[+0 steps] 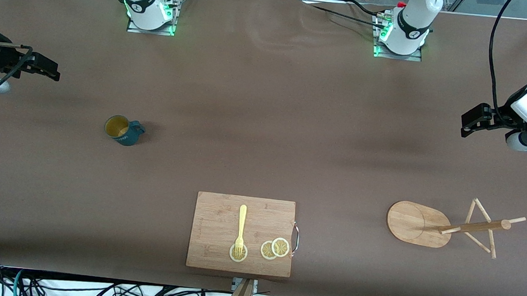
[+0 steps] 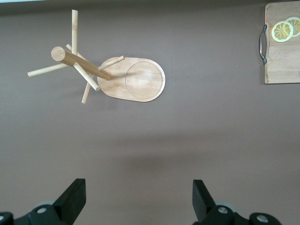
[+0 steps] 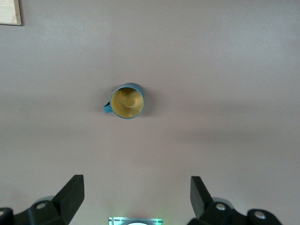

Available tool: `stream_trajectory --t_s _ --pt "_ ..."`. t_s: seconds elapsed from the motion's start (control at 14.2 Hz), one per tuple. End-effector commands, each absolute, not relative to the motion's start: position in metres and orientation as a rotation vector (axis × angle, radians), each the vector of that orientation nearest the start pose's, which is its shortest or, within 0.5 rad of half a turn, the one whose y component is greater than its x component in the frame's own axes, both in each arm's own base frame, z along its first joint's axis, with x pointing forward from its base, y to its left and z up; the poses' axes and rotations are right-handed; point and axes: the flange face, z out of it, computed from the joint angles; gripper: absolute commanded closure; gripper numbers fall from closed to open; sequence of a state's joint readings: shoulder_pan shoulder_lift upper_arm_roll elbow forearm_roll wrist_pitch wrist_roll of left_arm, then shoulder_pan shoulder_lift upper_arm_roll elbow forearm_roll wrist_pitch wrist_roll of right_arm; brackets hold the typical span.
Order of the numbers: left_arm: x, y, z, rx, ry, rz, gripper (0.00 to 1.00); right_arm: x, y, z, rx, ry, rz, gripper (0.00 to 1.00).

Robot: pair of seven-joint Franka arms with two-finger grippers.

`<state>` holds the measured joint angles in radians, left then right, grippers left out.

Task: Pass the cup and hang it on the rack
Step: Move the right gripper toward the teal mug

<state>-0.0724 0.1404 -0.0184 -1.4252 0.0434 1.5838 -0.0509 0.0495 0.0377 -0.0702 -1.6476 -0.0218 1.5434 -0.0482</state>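
Cup (image 1: pixel 123 131): a small dark teal mug, standing upright on the brown table (image 1: pixel 265 120) toward the right arm's end. The inside is yellowish-tan, the handle points toward the left arm's end, and there is white lettering on the side. Nothing touches it. In the right wrist view the cup (image 3: pixel 127 101) sits alone on bare table.

Rack (image 1: pixel 450 226): a light wooden mug tree with an oval base, central pole and thin angled pegs, standing toward the left arm's end of the table, nearer to the front camera than the cup and well apart from it. The left wrist view shows the rack (image 2: pixel 112 75) from above; no peg carries anything.

Right gripper (image 1: pixel 46 69): raised over the table edge at the right arm's end, fingers spread wide, holding nothing.

Left gripper (image 1: pixel 472 120): raised over the table at the left arm's end, fingers likewise spread wide, empty.

Other items: a rectangular wooden cutting board (image 1: pixel 220 220) with a metal handle lies between cup and rack, near the front edge. On it rest a yellow fork (image 1: pixel 241 228) and three lemon slices (image 1: pixel 275 248), the fork's tines on one slice.
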Motion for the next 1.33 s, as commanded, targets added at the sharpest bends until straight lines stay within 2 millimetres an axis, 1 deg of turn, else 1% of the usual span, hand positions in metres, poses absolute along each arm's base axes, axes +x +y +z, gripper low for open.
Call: stream_trajectory --t_s 0.0,0.63,0.77,0.98,1.26 --pt "0.5982 -0.0522 0.6210 -3.084 0.064 -0.035 0.00 0.5564 -0.0119 0.5721 -3.151 -0.066 0.205 0.00" --pt "0.5980 -0.0540 0.6210 -3.084 0.069 -0.035 0.00 0.5557 -0.0119 0.5710 -3.151 -0.057 0.214 0.00" --pt "0.5976 -0.0573 0.6209 -3.085 0.078 -0.033 0.00 0.5557 -0.0119 0.5716 -3.150 -0.071 0.214 0.00" --pt "0.5977 -0.0573 0.6210 -3.085 0.078 -0.036 0.00 0.5565 -0.0060 0.5699 -3.144 -0.087 0.218 0.00" --pt "0.5978 -0.0564 0.6210 -3.085 0.076 -0.036 0.00 0.5583 -0.0051 0.5678 -3.138 -0.070 0.215 0.00"
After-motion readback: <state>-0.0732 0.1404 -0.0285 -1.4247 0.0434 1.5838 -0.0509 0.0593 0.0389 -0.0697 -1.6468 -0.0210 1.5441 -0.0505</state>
